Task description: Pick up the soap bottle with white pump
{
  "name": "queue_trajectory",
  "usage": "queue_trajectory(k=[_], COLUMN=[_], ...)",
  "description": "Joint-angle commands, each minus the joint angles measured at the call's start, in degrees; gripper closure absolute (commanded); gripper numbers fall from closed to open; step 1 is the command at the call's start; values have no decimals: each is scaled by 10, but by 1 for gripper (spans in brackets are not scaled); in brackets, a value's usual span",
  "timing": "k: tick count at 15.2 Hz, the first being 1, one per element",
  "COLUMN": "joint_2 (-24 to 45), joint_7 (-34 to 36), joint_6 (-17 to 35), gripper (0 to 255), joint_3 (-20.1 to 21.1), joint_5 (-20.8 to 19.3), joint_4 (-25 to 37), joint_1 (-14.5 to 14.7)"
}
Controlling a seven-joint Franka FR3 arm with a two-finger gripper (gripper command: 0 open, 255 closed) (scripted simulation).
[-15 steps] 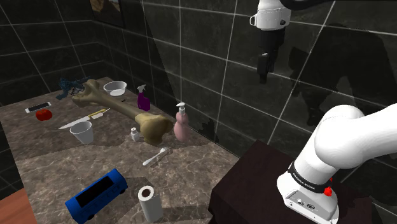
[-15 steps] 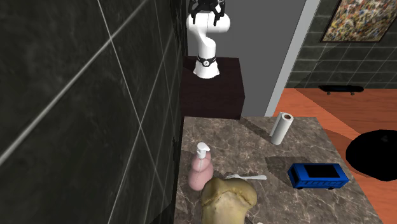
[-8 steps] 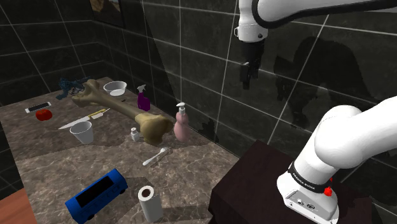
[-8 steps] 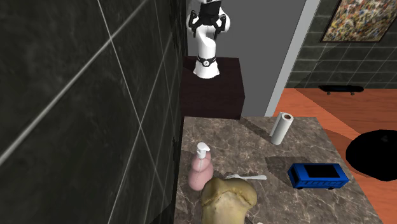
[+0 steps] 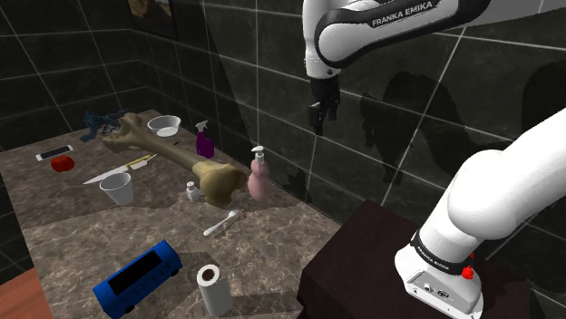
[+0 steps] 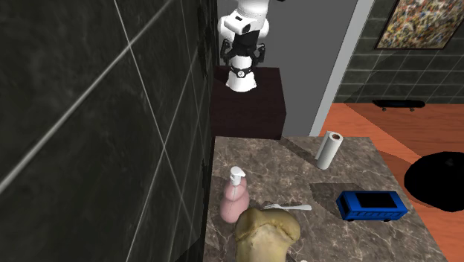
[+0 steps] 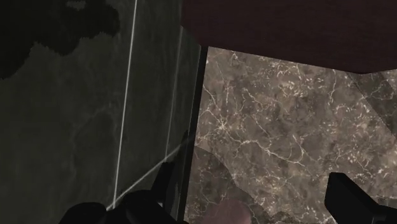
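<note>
Leftward across the shoulder view the claw [image 5: 319,118] has swung, its fingers spread and empty, high beside the dark tiled wall [image 5: 272,72]. Farther along the marble bench [image 5: 272,243] the soap bottle [image 5: 259,178] stands upright near that wall: rounded pink body, white pump, just beside a big bone [image 5: 216,181].

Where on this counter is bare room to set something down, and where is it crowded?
Bare counter lies between the white cup, the spoon and the blue box, and between the soap bottle and the stand. Around the big bone it is crowded.
</note>
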Motion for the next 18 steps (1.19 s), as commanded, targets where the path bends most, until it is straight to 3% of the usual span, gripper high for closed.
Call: queue_trajectory(k=[1,9,18], joint_2=[46,222,423], joint_7=[9,44,74], joint_6=[33,113,146], gripper=[0,0,0], joint_3=[2,9,3], joint_5=[-7,-38,-75], joint_4=[14,112,282], joint_1=[-3,-7,1])
